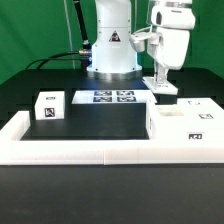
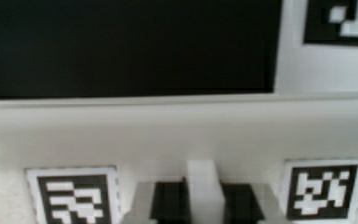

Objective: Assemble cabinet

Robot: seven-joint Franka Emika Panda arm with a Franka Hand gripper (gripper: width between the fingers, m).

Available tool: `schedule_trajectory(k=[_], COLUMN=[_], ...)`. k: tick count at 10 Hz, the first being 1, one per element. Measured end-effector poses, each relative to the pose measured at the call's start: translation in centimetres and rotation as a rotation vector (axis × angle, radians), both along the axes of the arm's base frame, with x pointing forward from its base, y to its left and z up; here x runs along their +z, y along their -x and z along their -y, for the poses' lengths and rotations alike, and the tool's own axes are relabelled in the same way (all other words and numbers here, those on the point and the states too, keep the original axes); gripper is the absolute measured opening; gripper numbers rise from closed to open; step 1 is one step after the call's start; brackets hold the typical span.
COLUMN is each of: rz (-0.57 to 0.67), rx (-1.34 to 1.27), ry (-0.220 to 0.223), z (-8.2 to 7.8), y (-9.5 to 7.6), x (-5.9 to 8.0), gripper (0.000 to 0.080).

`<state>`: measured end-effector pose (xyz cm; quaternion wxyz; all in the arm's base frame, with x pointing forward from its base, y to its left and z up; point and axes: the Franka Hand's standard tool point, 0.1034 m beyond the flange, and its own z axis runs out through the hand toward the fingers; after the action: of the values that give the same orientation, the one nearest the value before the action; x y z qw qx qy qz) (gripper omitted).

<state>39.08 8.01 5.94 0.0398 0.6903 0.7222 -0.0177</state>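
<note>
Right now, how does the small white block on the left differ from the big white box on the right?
The small block is roughly cube-shaped, while the big box is far larger, wide and low. The small block sits at the exterior view's left and the big box at its right. The small block's front face shows one large tag, whereas the big box shows several smaller ones. Both are matte white.

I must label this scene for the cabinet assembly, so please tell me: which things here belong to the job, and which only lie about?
Belong to the job:
- small white tagged box
- large white cabinet piece, at the exterior view's right
- gripper

Only lying about:
- marker board
- low white rim wall
- black table
</note>
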Motion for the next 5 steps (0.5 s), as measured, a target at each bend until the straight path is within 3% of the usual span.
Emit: schedule_trajectory(k=[2, 5], rz=[0.009, 0.009], rx=[0.020, 0.012], ry=[0.004, 0.002], z=[0.65, 0.79], y=[-1.09, -1.34], x=[0.42, 0.22], gripper=[0.0071, 0.0071])
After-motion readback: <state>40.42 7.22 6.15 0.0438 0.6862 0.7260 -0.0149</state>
